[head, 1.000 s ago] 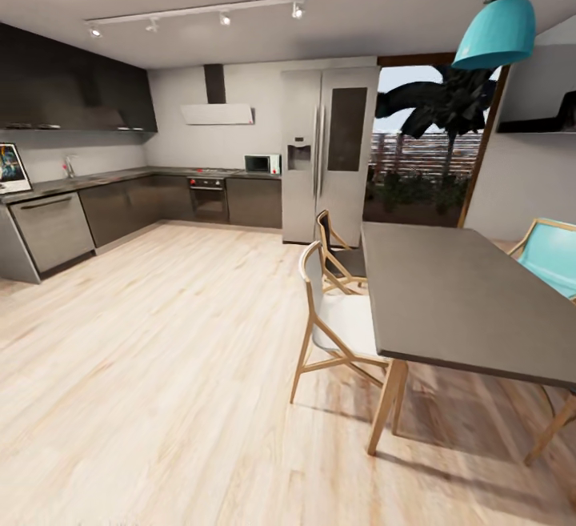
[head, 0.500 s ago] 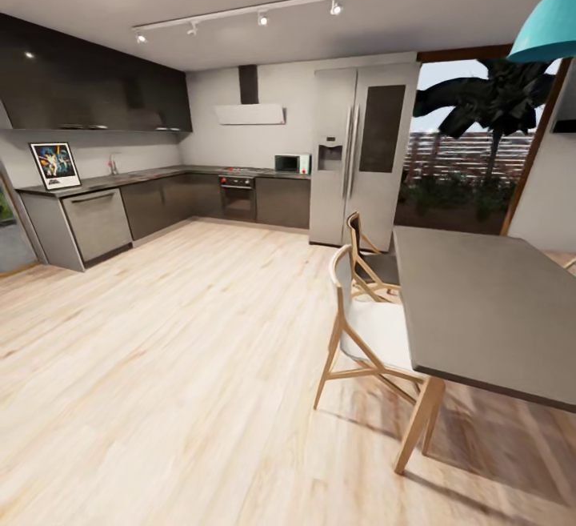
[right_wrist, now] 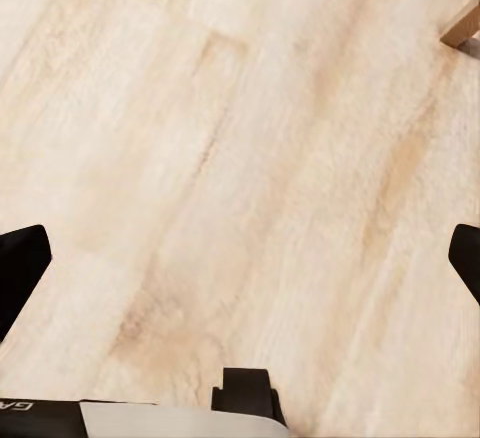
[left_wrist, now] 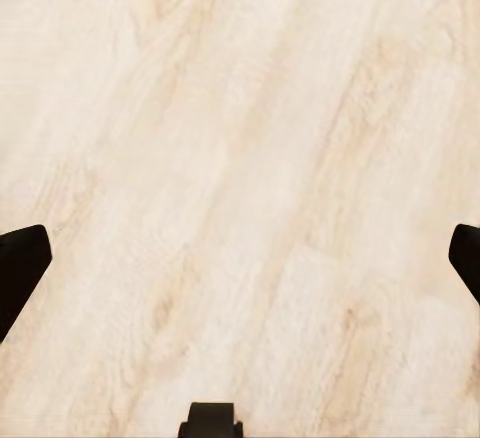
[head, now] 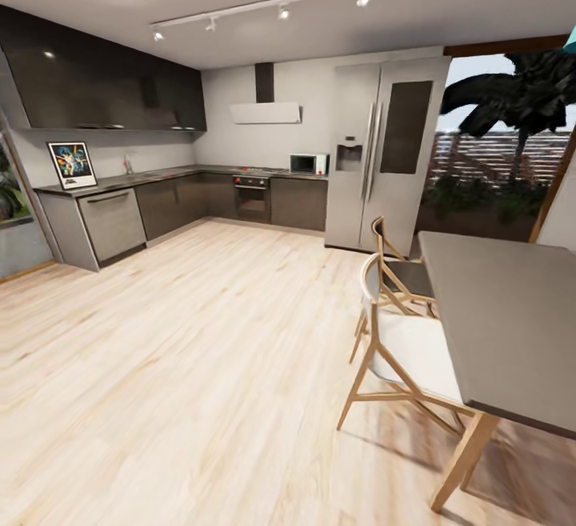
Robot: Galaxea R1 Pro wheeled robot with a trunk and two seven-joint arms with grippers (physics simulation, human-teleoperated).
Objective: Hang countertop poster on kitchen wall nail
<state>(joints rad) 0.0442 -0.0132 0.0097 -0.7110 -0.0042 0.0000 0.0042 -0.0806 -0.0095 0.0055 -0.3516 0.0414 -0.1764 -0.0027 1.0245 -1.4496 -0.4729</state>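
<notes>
At the far left end of the room, the poster [head: 73, 165] stands upright on the kitchen countertop [head: 160, 176], leaning back against the pale wall beneath the dark upper cabinets [head: 104, 86]; its black frame, white border and dark blue picture are legible, the lettering too small to read. The countertop runs in an L along grey base cabinets [head: 112, 222] to the built-in oven [head: 251, 198], with a microwave [head: 308, 163] on its right-hand stretch and a white extractor hood [head: 266, 112] on the wall above. A tall steel refrigerator [head: 388, 162] stands just beside that run. Between this viewpoint and the kitchen lies a wide area of pale wooden floor [head: 184, 350]. On the right, a dark dining table [head: 504, 318] with wooden legs has two chairs against its near side: a white-seated chair [head: 404, 350] in front and a dark-seated one [head: 400, 270] behind it. Beyond the table, a large window [head: 504, 166] shows palm foliage and a fence. A track of spotlights [head: 264, 10] crosses the ceiling. The left gripper [left_wrist: 240, 258] points down at bare floorboards, its two dark fingertips [left_wrist: 20, 268] spread wide to opposite edges of the wrist view (nothing between them). The right gripper [right_wrist: 240, 263] is in the same condition, fingers [right_wrist: 20, 268] fully apart over the floor, with a wooden chair leg [right_wrist: 460, 28] at one corner of its view.
</notes>
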